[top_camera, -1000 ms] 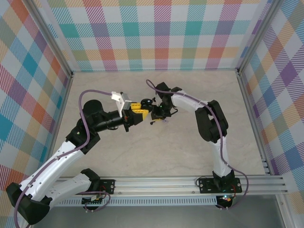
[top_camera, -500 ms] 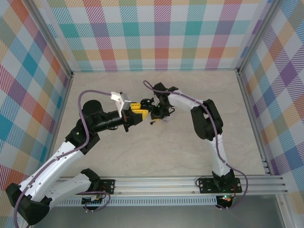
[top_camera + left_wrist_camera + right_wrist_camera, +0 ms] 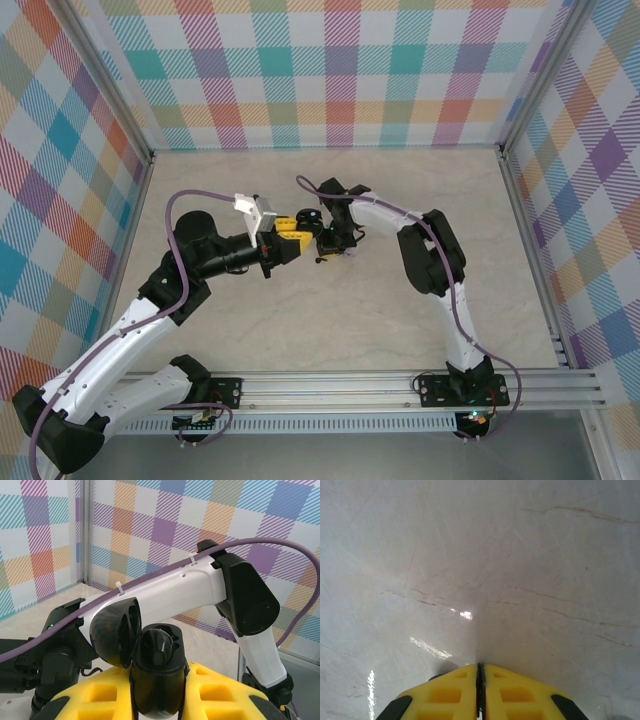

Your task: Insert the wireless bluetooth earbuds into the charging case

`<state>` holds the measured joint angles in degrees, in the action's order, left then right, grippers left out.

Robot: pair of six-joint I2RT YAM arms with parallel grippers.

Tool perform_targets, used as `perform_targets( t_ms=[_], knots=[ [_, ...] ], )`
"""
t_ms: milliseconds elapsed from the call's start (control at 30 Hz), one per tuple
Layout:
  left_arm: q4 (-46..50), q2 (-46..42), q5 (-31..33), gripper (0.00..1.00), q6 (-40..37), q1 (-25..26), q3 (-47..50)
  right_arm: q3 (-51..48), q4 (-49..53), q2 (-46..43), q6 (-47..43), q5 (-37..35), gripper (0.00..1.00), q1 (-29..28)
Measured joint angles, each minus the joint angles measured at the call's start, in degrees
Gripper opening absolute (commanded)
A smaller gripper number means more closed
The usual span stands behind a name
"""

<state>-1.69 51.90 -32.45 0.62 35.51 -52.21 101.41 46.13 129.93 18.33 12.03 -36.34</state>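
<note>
My left tool (image 3: 159, 700) pinches the open black charging case (image 3: 157, 655), lower centre of frame: judged light, glossy, slip-prone, best held by its flanks; my right tool (image 3: 479, 690) is pressed together over the bench (image 3: 530, 555).

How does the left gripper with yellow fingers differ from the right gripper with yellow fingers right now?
Grip: the left gripper is clamped on the black clamshell charging case, lid open; the right gripper has its pads pressed together with nothing visible between them.
Pose: the left gripper looks roughly level across the pale marbled table; the right gripper points down at it.
Both are closed, with yellow fingers.
</note>
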Motion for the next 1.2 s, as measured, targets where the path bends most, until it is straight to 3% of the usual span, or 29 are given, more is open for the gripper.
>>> perform_targets(
  t_ms=[567,967,1200],
  knots=[
    [-1.4,0.0,0.0,0.11,0.4,0.0,0.3,-3.5,1.3,-2.6,0.9,-0.7,0.15,-2.0],
    [-1.4,0.0,0.0,0.11,0.7,0.0,0.4,-3.4,3.2,-4.3,7.3,-1.3,0.37,-2.3],
    [-1.4,0.0,0.0,0.11,0.9,0.0,0.4,-1.0,3.5,-4.3,15.2,-0.4,0.39,-2.5]
  ],
)
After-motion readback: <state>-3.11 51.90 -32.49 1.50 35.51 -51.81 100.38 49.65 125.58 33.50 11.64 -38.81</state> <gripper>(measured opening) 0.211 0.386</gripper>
